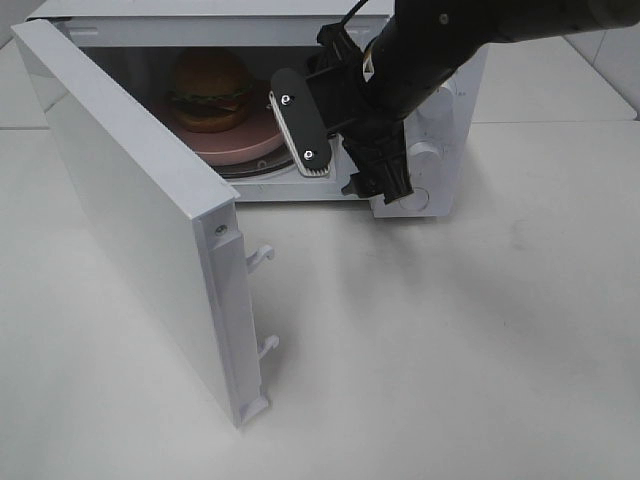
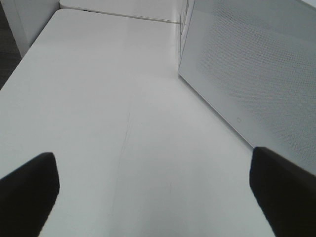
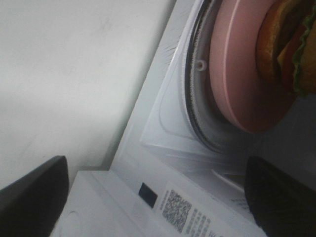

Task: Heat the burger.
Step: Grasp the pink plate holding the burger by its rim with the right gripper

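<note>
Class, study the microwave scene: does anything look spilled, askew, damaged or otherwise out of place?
Nothing stands out. The burger sits upright on the pink plate inside the microwave, its door swung open, and the table shows no spill.

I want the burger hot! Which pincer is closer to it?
The right pincer: it is open at the microwave's mouth, beside the burger on its pink plate. The left pincer is open outside the door.
</note>
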Available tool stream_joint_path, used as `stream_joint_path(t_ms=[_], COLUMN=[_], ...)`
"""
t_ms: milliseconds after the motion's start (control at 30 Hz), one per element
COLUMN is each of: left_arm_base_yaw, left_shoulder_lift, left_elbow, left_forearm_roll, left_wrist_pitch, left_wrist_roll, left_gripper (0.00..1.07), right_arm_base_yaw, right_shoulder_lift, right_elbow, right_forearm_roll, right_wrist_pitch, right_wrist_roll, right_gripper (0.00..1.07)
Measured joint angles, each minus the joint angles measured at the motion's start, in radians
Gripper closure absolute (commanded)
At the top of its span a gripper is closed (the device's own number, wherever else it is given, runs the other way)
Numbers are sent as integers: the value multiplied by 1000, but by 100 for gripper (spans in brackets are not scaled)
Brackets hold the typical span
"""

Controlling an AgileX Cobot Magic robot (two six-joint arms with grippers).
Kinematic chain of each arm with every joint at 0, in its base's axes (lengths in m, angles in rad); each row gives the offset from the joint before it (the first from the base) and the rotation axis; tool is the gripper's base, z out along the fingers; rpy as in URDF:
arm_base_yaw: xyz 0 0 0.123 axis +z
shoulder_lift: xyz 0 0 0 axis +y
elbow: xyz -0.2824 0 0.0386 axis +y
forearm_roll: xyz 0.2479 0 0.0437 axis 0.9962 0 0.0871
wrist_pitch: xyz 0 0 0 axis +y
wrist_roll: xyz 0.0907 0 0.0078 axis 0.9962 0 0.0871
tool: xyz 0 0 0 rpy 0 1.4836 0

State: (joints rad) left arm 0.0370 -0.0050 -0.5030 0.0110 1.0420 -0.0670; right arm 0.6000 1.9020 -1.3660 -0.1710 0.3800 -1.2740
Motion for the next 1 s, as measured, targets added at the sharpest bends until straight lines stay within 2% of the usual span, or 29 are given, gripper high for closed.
stream_joint_path(t_ms=[500, 1000], left_arm_base_yaw=[0, 0], left_shoulder_lift=[0, 0], left_elbow=[0, 0], left_forearm_roll=[0, 0], left_wrist_pitch=[0, 0], left_wrist_roll=[0, 0], left_gripper=[6, 6], right_arm_base_yaw=[6, 8], right_shoulder_lift=[177, 280], right_elbow=[-170, -278], right_forearm_roll=[4, 23], right_wrist_pitch=[-28, -46], right_wrist_roll=[0, 1], right_gripper=[22, 23])
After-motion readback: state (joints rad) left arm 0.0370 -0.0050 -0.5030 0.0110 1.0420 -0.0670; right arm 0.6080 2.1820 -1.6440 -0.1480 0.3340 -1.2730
